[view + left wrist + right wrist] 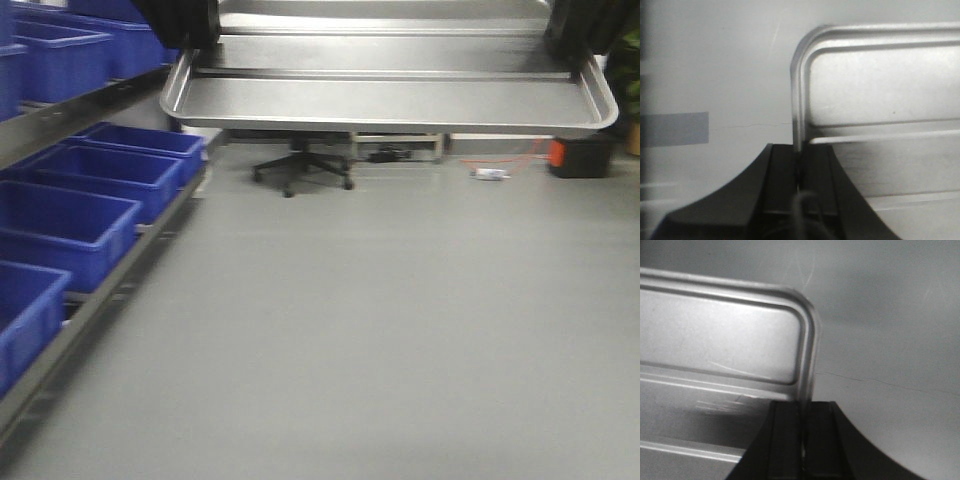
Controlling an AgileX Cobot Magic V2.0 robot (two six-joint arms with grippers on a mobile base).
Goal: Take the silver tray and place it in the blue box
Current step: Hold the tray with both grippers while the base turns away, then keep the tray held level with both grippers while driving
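Far left: blue boxes [105, 250] are sitting in a row on a metal rack [110, 285], with more on the tier above. Can't tell which one is the target.

Left gripper [188, 40] is clamping the left short rim of the silver tray [390, 100]. In the left wrist view, the left gripper [800, 156] is showing its dark fingers [782, 172] closed together on the rolled rim, just below the tray's [880, 85] rounded corner.

The tray is hanging in the air, roughly level, spanning the top of the front view. It's sitting high above the grey floor [380, 330], up and to the right of the lower box row, touching none of them and not in any box. Raised ridges are running lengthwise across its floor.

Behind and under the tray, an office chair base [300, 168] is standing on the floor. Further right, a small white item [490, 173] is lying beside a red cable [510, 160], then an orange-and-black case [580, 155].

Right gripper [590, 35] is gripping the right short rim. In the right wrist view, the right gripper [804, 412] is pinching the rim below the tray's [715, 335] corner, jaws closed on it.
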